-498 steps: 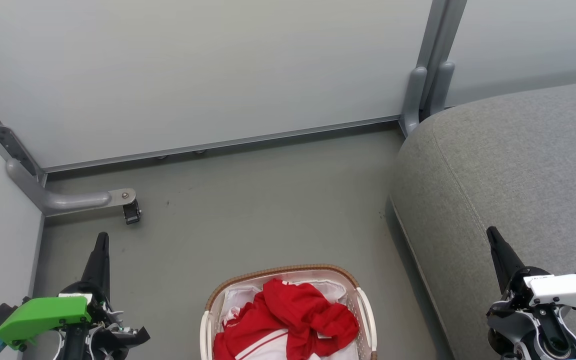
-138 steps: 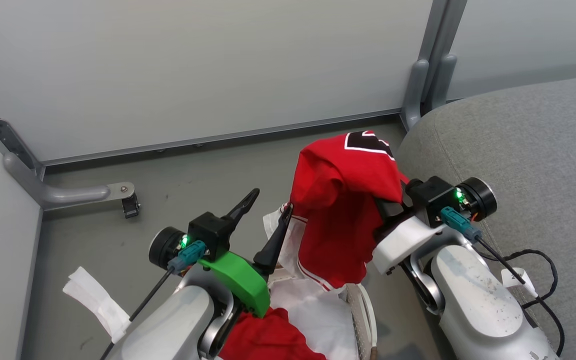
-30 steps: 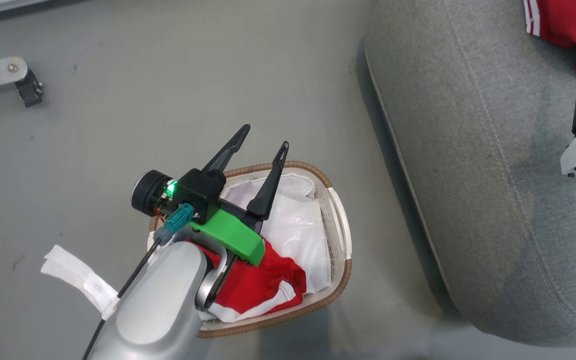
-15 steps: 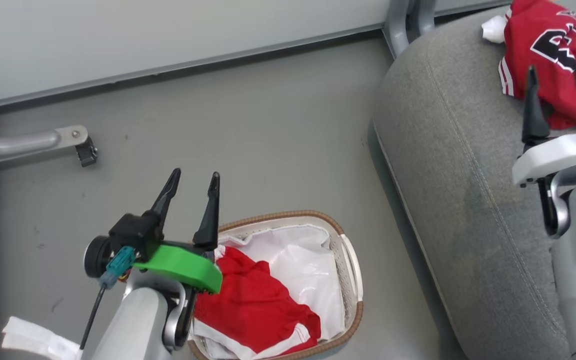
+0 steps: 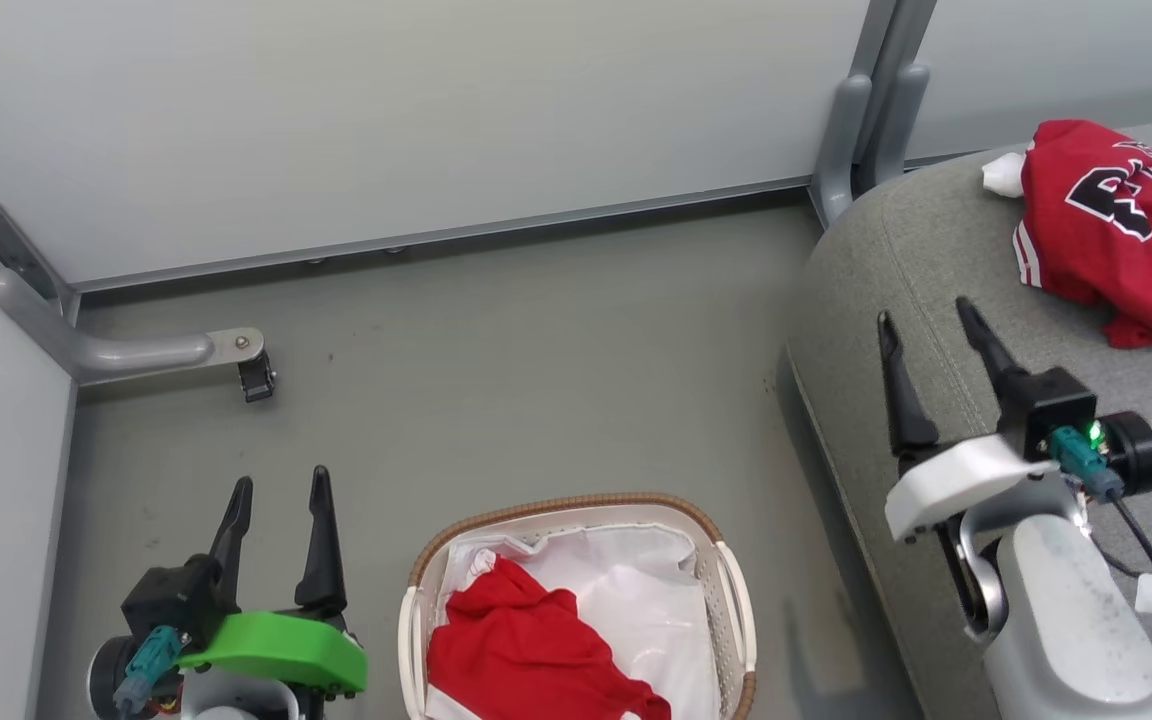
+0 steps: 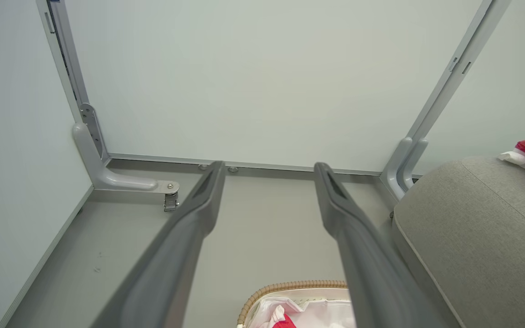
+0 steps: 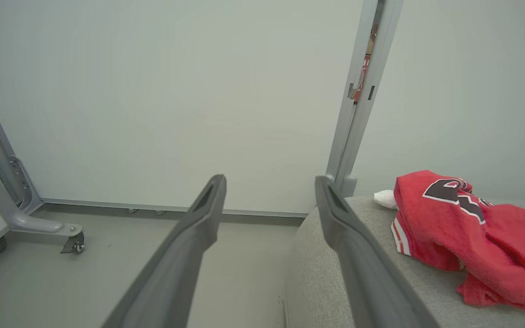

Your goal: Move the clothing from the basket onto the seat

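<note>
One red garment with black-and-white lettering lies crumpled on the grey seat at the far right, also seen as the red garment in the right wrist view. A second red garment lies in the white basket with its brown rim, on the white liner. My left gripper is open and empty, left of the basket above the floor. My right gripper is open and empty over the seat's left edge, short of the garment there.
Grey partition walls close the back and left. A metal foot with a caster stands on the floor at the left, and a post rises by the seat's far corner. Bare grey floor lies between basket and wall.
The camera has swung back up. My left gripper has drawn away from the basket to its left. My right gripper has pulled back from the garment on the seat toward the seat's left edge.
</note>
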{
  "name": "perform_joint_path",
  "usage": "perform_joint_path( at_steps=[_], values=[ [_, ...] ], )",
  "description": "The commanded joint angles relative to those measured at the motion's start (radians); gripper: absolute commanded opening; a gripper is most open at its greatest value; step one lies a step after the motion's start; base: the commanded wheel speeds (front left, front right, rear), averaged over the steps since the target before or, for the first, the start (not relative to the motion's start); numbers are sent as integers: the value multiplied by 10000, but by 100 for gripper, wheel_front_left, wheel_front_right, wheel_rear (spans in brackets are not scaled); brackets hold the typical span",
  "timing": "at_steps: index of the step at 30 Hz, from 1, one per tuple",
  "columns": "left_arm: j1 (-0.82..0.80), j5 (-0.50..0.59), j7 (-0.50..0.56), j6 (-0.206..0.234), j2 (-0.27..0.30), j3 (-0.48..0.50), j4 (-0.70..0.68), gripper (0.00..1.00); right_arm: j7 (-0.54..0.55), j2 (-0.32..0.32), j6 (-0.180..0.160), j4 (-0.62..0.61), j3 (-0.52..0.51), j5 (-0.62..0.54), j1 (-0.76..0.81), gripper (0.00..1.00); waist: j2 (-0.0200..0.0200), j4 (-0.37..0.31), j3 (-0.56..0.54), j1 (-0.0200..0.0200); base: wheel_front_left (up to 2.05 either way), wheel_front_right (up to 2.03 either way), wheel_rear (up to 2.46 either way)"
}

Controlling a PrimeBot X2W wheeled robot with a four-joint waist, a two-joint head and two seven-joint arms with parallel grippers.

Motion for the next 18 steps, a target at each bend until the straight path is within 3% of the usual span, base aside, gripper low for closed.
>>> perform_joint_path(
  at_steps=[1,9,18],
  values=[
    [246,-9,5,-38,-15,124,-37,100,-21,-2,-14,-60,218,245,355,100,0,85,-193,1,0,0,0],
    [909,-186,5,-55,-43,321,-130,100,-21,-11,-14,-311,1028,1493,1688,100,0,60,-597,1,0,0,0],
    [1086,-160,5,87,-40,145,-72,100,-21,-9,-14,-625,1102,1232,2551,100,0,87,-802,1,0,0,0]
  ],
)
